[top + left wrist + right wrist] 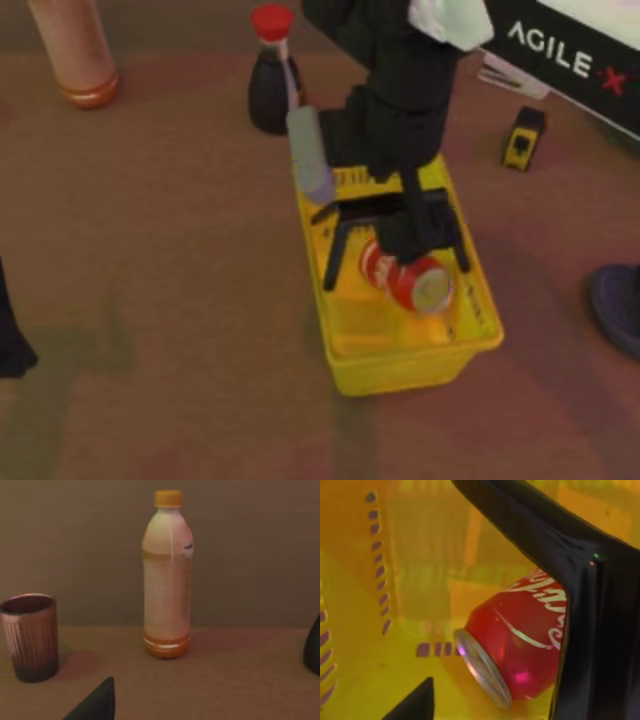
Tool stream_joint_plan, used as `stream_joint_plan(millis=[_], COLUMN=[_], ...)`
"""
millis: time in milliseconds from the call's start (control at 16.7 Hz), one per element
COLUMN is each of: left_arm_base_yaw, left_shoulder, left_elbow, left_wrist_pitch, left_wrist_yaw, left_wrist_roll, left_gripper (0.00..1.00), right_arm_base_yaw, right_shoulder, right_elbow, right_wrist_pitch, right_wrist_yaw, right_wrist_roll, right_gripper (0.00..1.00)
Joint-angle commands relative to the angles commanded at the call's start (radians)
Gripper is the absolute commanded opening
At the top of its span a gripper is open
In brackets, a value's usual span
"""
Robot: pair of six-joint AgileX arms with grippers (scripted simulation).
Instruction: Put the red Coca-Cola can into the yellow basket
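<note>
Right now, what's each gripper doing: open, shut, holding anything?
Right gripper: down in the yellow basket at the red Coca-Cola can, fingers cannot be told.
Left gripper: at the top view's left edge, holding nothing, fingers cannot be told.

My right arm (400,110) hangs over the yellow basket (400,365) and hides its far end, along with part of the black handles (345,215). My right gripper (410,245) covers one end of the red Coca-Cola can (405,280), and I cannot tell how its fingers stand. In my right wrist view the basket's black handle cuts across the can's lettering. My left gripper (10,340) is cropped at the top view's left edge.
</note>
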Motion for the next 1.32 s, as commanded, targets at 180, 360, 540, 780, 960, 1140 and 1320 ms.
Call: stream_joint_plan(millis=[180, 360, 540, 780, 960, 1140, 1320], left_arm_base_yaw=[0.002, 0.002, 0.002, 0.002, 0.002, 0.002, 0.002], left_shoulder=[-0.021, -0.021, -0.021, -0.021, -0.021, -0.021, -0.021], left_elbow=[-0.016, -0.016, -0.016, -0.016, -0.016, -0.016, -0.016], left_wrist_pitch=[-0.010, -0.010, -0.010, -0.010, -0.010, -0.010, -0.010], left_wrist_yaw=[-0.014, -0.014, -0.014, -0.014, -0.014, -0.014, -0.014], left_wrist_roll=[0.004, 0.004, 0.004, 0.004, 0.004, 0.004, 0.004], left_gripper=[1.00, 1.00, 1.00, 1.00, 1.00, 1.00, 1.00], right_arm_base_yaw=[0.006, 0.001, 0.005, 0.006, 0.006, 0.006, 0.006], right_shoulder=[0.018, 0.018, 0.014, 0.008, 0.008, 0.008, 0.008], right_elbow=[0.019, 0.018, -0.016, -0.077, -0.077, -0.077, -0.077], right_wrist_pitch=[-0.012, -0.010, 0.020, 0.074, 0.075, 0.075, 0.075], right_wrist_yaw=[0.000, 0.000, 0.000, 0.000, 0.000, 0.000, 0.000], right_wrist_roll=[-0.009, -0.009, -0.011, -0.009, -0.009, -0.009, -0.009], right_gripper=[1.00, 1.00, 1.00, 1.00, 1.00, 0.77, 0.55])
